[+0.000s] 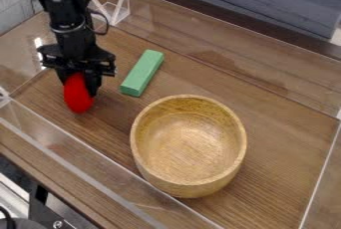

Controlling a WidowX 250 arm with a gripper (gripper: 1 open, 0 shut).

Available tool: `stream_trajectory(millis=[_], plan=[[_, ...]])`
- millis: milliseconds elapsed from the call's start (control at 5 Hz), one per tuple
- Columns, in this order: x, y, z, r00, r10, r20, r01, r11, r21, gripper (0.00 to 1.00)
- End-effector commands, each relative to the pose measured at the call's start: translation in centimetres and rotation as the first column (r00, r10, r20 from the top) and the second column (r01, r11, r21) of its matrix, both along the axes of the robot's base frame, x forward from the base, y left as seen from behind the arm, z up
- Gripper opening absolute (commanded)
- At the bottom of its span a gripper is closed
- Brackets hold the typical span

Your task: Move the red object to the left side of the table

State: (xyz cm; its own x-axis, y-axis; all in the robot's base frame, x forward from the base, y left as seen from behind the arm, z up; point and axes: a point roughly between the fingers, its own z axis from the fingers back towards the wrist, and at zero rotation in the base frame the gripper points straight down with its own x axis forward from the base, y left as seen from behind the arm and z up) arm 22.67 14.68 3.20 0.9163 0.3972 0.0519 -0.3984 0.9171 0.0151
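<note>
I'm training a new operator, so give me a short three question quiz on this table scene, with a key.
1. True or false: the claw is shut on the red object.
2. What lies between the red object and the bowl? A) a green block B) a spoon C) a blue cup
3. Fill in: the bowl sits on the table and it is ____ inside.

Key: 1 true; 2 A; 3 empty.
</note>
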Motion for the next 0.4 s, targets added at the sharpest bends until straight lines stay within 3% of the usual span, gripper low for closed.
stream_trajectory(millis=[0, 200], plan=[[0.01, 0.65, 0.11, 0.999, 0.047, 0.011, -0.047, 0.999, 0.026, 0.00], [0.43, 1.49, -0.62, 0.999, 0.054, -0.002, -0.054, 0.998, 0.036, 0.00]])
